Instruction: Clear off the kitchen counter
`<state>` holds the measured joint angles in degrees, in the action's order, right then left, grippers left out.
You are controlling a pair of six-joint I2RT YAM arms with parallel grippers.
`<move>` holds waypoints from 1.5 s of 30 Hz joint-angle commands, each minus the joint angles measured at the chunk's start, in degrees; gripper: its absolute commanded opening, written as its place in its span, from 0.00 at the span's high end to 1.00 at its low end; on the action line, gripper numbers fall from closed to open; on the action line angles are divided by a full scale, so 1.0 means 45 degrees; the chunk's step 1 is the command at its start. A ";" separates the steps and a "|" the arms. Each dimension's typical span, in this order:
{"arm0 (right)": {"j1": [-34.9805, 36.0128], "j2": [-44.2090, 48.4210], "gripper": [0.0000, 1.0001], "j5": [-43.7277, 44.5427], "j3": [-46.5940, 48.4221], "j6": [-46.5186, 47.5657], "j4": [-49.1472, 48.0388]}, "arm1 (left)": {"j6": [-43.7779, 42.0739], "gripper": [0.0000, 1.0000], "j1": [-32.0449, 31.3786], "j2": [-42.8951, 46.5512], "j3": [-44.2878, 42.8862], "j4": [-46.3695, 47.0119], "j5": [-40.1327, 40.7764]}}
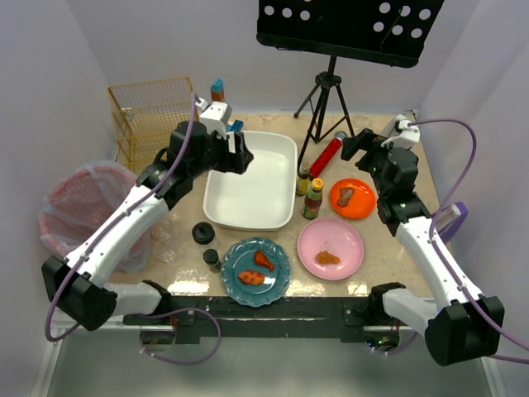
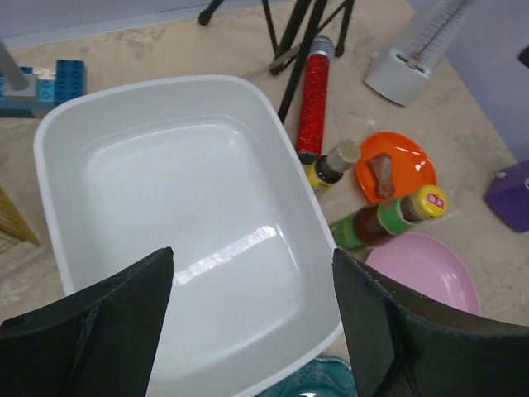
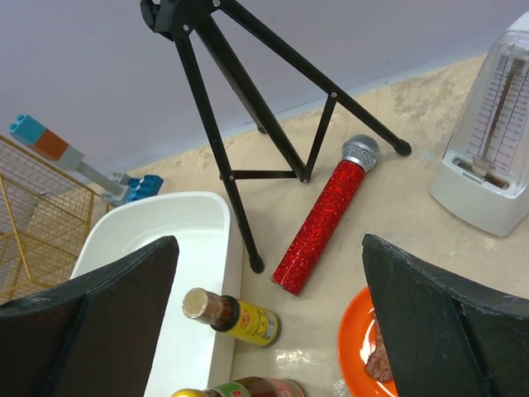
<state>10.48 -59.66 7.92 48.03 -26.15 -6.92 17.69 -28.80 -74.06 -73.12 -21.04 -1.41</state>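
Both the left gripper, over the white tub, and the right gripper, over the red microphone, hang open and empty above the kitchen counter, where a descending right finger could, I think, catch the tripod leg and tip it.

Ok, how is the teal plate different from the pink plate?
Colour: the teal plate is dark blue-green, the pink plate pale pink. Load: the teal plate carries two food pieces, the pink plate one food piece. Place: the teal plate lies left of the pink plate. Both are round and lie flat on the counter near its front edge.
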 commanded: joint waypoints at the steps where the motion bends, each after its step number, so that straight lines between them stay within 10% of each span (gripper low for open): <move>1: -0.0005 -0.0122 0.02 0.0056 0.0830 -0.0574 0.0365 | 0.0619 0.16 -0.0825 0.1204 0.0527 0.1236 -0.0234; 21: -0.0161 -0.1331 0.02 0.1541 0.2334 -0.2215 0.2982 | 0.0404 0.17 -0.5982 -0.1724 0.0019 0.3638 0.3203; 45: -0.0844 -0.1664 0.02 0.0955 0.2139 -0.2216 0.3100 | -0.0494 0.18 -0.6726 -0.4869 -0.1328 0.5183 0.3868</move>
<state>7.22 -67.66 13.30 56.25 -36.03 6.76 17.37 -58.59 -94.45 -75.79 -0.78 15.27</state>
